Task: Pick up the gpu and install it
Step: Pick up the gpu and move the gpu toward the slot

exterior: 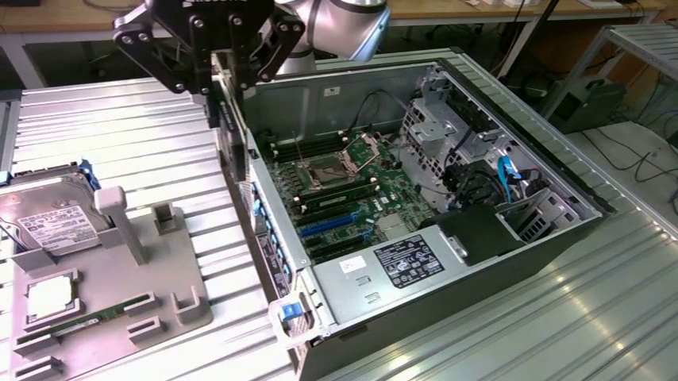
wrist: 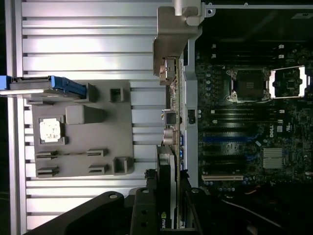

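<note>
The gpu hangs edge-on and upright from my gripper, which is shut on its upper edge. It is in the air over the left wall of the open computer case, above the table and just outside the motherboard. In the wrist view the gpu runs away from my gripper to its silver end bracket, along the case wall. The blue expansion slots on the motherboard lie bare.
A grey fixture tray sits on the slatted metal table at the exterior view's left, carrying a hard drive, a CPU and a RAM stick. Drive cages and cables fill the case's right side.
</note>
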Action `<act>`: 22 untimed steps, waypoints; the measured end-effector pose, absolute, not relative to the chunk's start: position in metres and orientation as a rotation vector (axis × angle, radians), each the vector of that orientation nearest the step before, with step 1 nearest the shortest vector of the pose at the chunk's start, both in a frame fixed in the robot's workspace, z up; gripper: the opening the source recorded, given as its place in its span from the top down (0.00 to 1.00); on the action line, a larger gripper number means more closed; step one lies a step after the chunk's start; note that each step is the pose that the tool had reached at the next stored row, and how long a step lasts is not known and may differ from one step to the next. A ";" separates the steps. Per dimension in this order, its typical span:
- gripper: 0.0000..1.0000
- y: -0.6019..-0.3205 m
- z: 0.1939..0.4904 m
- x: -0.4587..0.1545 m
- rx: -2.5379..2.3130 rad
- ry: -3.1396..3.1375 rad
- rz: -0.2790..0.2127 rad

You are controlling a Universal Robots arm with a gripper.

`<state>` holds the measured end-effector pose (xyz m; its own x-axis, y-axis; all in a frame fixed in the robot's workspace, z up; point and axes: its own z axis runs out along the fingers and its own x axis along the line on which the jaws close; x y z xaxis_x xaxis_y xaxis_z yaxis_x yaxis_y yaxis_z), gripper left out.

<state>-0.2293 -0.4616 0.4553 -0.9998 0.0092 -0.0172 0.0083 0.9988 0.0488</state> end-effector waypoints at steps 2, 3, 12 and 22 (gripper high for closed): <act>0.73 -0.462 0.455 -0.220 0.013 3.123 0.076; 0.73 -0.462 0.455 -0.212 0.014 3.123 0.076; 0.73 -0.462 0.455 -0.171 0.014 3.123 0.076; 0.73 -0.461 0.453 -0.119 0.006 3.123 0.076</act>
<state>-0.1187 -0.4614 0.4532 -0.9998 0.0040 -0.0172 0.0032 0.9988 0.0487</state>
